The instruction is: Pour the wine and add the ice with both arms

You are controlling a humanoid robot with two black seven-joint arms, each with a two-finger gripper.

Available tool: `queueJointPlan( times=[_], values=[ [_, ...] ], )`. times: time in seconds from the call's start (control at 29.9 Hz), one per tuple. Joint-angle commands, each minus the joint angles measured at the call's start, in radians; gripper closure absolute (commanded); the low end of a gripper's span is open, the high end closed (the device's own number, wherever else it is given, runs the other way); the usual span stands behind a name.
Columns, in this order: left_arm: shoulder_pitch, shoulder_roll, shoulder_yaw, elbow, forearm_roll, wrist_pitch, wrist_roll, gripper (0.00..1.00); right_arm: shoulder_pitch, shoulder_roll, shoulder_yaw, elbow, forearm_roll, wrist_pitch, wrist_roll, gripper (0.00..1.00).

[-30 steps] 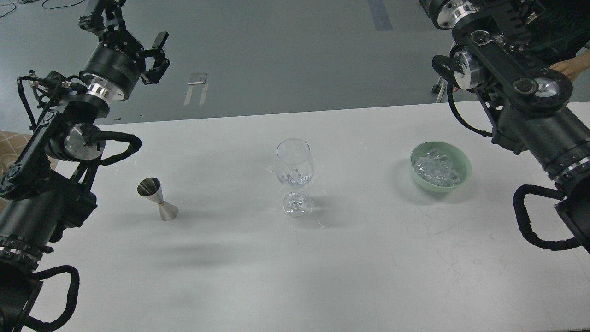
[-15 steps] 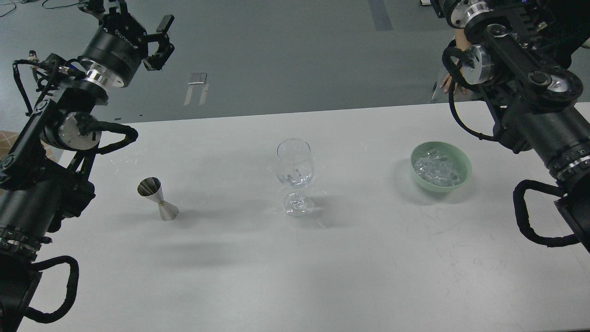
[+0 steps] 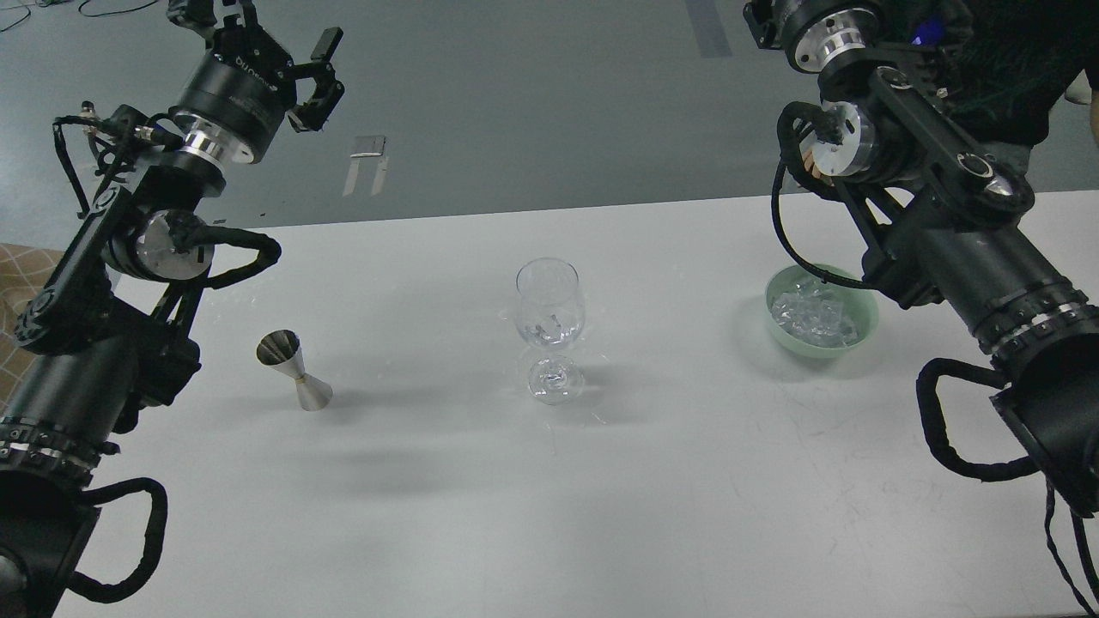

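A clear stemmed wine glass (image 3: pixel 549 302) stands at the middle of the white table (image 3: pixel 549 498) with a few ice cubes (image 3: pixel 548 326) in its bowl. More ice (image 3: pixel 811 313) fills a pale green bowl (image 3: pixel 786 339) to the right. A steel jigger (image 3: pixel 294 371) stands to the left. My left gripper (image 3: pixel 262 30) is raised high beyond the table's far left, open and empty. My right arm (image 3: pixel 936 232) rises over the bowl's right rim; its gripper is cut off by the top edge.
A person in dark clothing (image 3: pixel 1013 60) stands behind the table's far right corner, close to my right arm. Beyond the table's far edge is grey floor (image 3: pixel 532 103). My left arm (image 3: pixel 94 343) hangs over the table's left edge.
My left arm has risen and shifted a little right, the gripper staying open. My right arm has swung left and now overlaps the bowl's right rim. Glass, jigger and bowl have not moved.
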State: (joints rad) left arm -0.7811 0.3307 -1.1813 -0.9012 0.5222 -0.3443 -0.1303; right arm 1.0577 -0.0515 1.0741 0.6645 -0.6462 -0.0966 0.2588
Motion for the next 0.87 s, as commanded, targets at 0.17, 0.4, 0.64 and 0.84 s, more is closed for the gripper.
queueJointPlan(
  times=[0.17, 0.4, 0.64, 0.84],
  values=[
    [0.006, -0.012, -0.011, 0.001, -0.034, -0.024, 0.001, 0.02, -0.016, 0.019, 0.064, -0.009, 0.115, 0.144, 0.014, 0.00],
    [0.013, -0.048, -0.011, 0.001, -0.034, -0.025, 0.003, 0.02, -0.033, 0.021, 0.066, -0.006, 0.117, 0.182, 0.014, 0.00],
    [0.011, -0.059, -0.011, 0.011, -0.036, -0.045, 0.003, 0.02, -0.054, 0.018, 0.098, -0.006, 0.183, 0.262, 0.031, 0.00],
    [-0.004, -0.073, -0.011, 0.051, -0.034, -0.042, 0.003, 0.02, -0.084, 0.018, 0.116, -0.003, 0.195, 0.282, 0.043, 0.00]
  ],
)
